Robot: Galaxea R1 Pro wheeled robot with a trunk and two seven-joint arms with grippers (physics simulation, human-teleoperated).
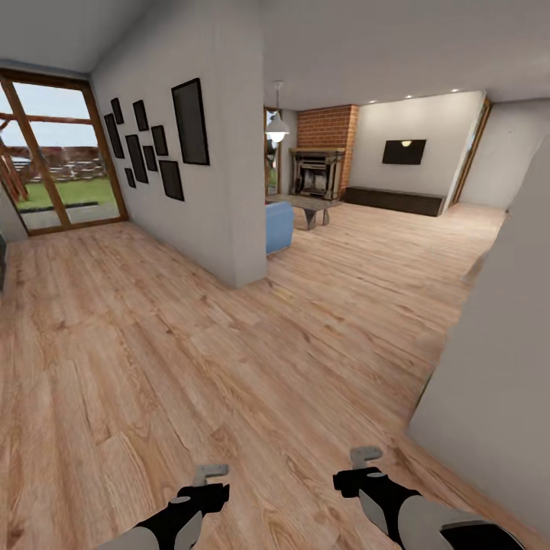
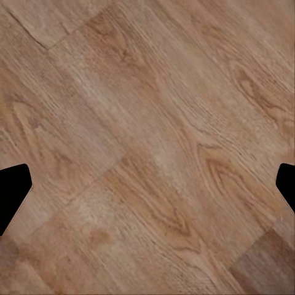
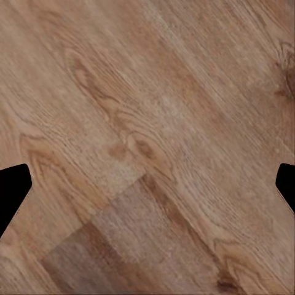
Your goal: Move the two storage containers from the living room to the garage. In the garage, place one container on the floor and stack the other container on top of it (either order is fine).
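Both arms hang low at the bottom of the head view over a light wood-plank floor [image 1: 229, 367]. The left pincer [image 1: 210, 475] and right pincer [image 1: 365, 458] each hold nothing, their dark fingertips [image 2: 12, 190] spread wide apart at the wrist views' edges, planks between them. A blue sofa [image 1: 279, 226] peeks from behind a grey wall [image 1: 206, 198] at centre; a brick fireplace [image 1: 317, 172] stands beyond.

Even, bright daylight enters through the glass doors [image 1: 61, 153] at nine o'clock, and ceiling spots glow at one o'clock. Shadows are faint; straight walls bow toward the head view's edges. Both wrist views show the wood floor [image 2: 147, 123] softly blurred.
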